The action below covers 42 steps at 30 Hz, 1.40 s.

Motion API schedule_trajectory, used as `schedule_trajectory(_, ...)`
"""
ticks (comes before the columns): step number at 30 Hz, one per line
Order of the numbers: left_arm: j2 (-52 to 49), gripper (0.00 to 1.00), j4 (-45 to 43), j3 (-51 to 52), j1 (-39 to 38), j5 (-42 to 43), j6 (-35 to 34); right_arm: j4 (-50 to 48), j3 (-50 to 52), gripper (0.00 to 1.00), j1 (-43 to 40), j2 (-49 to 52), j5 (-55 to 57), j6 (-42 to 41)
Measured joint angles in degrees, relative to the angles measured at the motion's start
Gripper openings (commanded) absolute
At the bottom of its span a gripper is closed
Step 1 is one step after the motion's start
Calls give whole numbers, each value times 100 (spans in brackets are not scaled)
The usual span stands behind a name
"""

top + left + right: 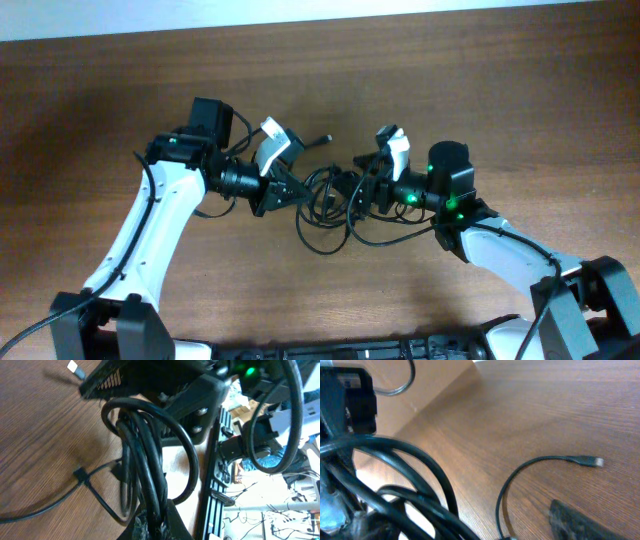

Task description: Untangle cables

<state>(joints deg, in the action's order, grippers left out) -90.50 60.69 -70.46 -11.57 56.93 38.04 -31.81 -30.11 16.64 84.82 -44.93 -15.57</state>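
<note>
The cables (pixel 325 205) are a knot of thin black cords held up above the wooden table between my two arms. My left gripper (pixel 292 190) is at the knot's left side. In the left wrist view it (pixel 155 527) is shut on several strands of the cables (pixel 145 460). My right gripper (pixel 357 190) is at the knot's right side. In the right wrist view it (pixel 490 532) looks open, with the cables (pixel 410 485) looping by its left side and one dark finger (pixel 580 522) at the lower right. A loose cord ends in a small plug (pixel 592 461).
One plug end (pixel 325 140) lies on the table just behind the knot. Loose loops (pixel 320 240) trail toward the front. The arms' bases and a black rail (pixel 330 350) stand along the front edge. The table's (pixel 480 90) back edge meets a white wall.
</note>
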Motion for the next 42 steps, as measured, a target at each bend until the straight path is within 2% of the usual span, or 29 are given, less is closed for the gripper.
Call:
schedule_trajectory(1, 0, 12, 15, 0, 0, 17, 109, 98, 0, 4, 4, 0, -63, 61)
schedule_trajectory(2, 0, 36, 15, 0, 20, 2, 179, 229, 0, 4, 9, 0, -160, 87)
schedule_trajectory(3, 0, 99, 11, 0, 63, -59, 238, 339, 0, 4, 20, -2, -219, 98)
schedule_trajectory(7, 0, 99, -297, 0, 431, -328, -411, 911, -4, 4, 17, 15, -2, 33)
schedule_trajectory(11, 0, 99, -1191, -4, 527, -382, -1394, 940, -46, 4, 17, 22, 223, -831)
schedule_trajectory(12, 0, 99, -1322, -4, 522, -533, -1816, 911, -79, 4, 17, 22, 249, -1003)
schedule_trajectory(14, 2, 99, -1344, -4, 363, -1646, -3161, 876, -103, 4, 17, 22, 645, -1451)
schedule_trajectory(17, 2, 99, -1344, -4, -297, -3195, -5453, 577, -120, 4, 17, 26, 874, -1891)
schedule_trajectory(18, 2, 99, -1349, -4, -507, -3506, -6109, 496, -118, 4, 17, 26, 872, -1980)
schedule_trajectory(19, -20, 100, -1432, 7, -807, -3869, -6441, 385, -120, 4, 17, 31, 822, -2041)
schedule_trajectory(21, -326, 93, -1777, 7, -1226, -4094, -6808, 289, -127, 4, 17, 31, 597, -2065)
schedule_trajectory(23, -824, 90, -1799, 11, -1333, -4485, -7178, 170, -127, 4, 17, 26, 308, -2068)
schedule_trajectory(26, -1355, 85, -1567, 17, -977, -5375, -7630, 173, -129, 4, -234, -249, -15, -2072)
schedule_trajectory(27, -1357, 78, -1416, 17, -686, -5429, -7694, 262, -131, 4, -581, -444, -74, -2090)
schedule_trajectory(28, -1357, 64, -1311, 17, -247, -5421, -7720, 442, -131, 4, -855, -560, -44, -2083)
schedule_trajectory(29, -1357, 60, -1294, 17, 63, -5372, -7757, 721, -157, 4, -1016, -597, 2, -2114)
schedule_trajectory(30, -1357, 39, -1292, 17, 330, -5335, -7777, 1244, -181, 5, -1169, -614, 227, -2133)
schedule_trajectory(31, -1357, 0, -1274, 17, 531, -5372, -7799, 1655, -197, 28, -1311, -625, 498, -2146)
schedule_trajectory(32, -1357, 0, -1283, 17, 643, -5368, -7794, 1792, -197, 43, -1327, -625, 546, -1993)
schedule_trajectory(34, -1366, 0, -1853, 50, 588, -5025, -6874, 1770, -197, 57, -1300, -640, 540, -1397)
schedule_trajectory(36, -1366, 0, -2118, 50, 258, -4688, -6181, 1766, -197, 60, -715, -640, 579, -791)
schedule_trajectory(38, -1366, 0, -2256, 50, -229, -4500, -5884, 1770, -199, 61, 155, -651, 975, -304)
schedule_trajectory(39, -1366, 0, -2312, 50, -439, -4446, -5801, 1775, -199, 63, 715, -656, 1729, -136)
schedule_trajectory(41, -1366, 0, -2306, 50, -638, -4356, -5722, 1893, -199, 65, 1246, -656, 2824, -13)
schedule_trajectory(42, -1364, 0, -2304, 50, -673, -4269, -5700, 2059, -199, 72, 1493, -619, 3560, 76)
